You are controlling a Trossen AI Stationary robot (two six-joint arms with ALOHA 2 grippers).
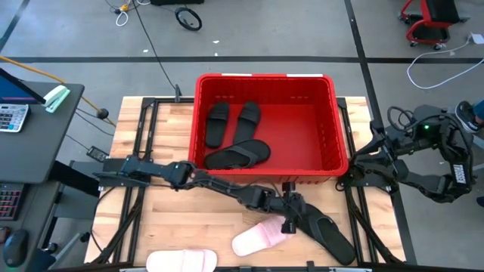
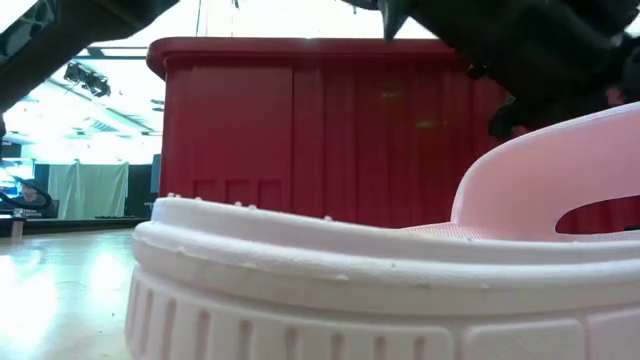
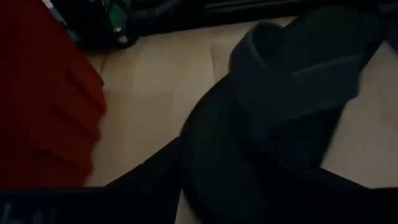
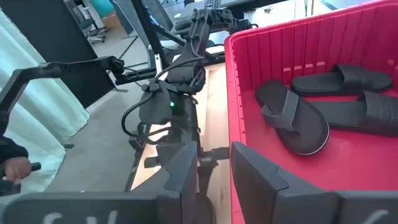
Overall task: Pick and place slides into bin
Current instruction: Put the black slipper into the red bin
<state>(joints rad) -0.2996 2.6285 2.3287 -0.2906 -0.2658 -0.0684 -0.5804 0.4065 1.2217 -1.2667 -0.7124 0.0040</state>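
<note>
A black slide lies flat on the table near its front edge, and its wide strap shows in the upper right of the left wrist view. My left gripper has come down at that slide's end nearest the pink slide. Its fingers do not show plainly. A second pink slide lies at the front edge. The red bin holds three black slides. My right gripper waits open at the bin's right side. My left gripper stands slanting down at the black slide's far-left end. Whether it touches the slide I cannot tell, since the gripper's own body hides the spot from above. The slide lies sole down on the table.
The bin's near wall stands just behind the left gripper. The front pink slide blocks most of the low view. Bare wood lies at the left front. A side desk stands off the table's left.
</note>
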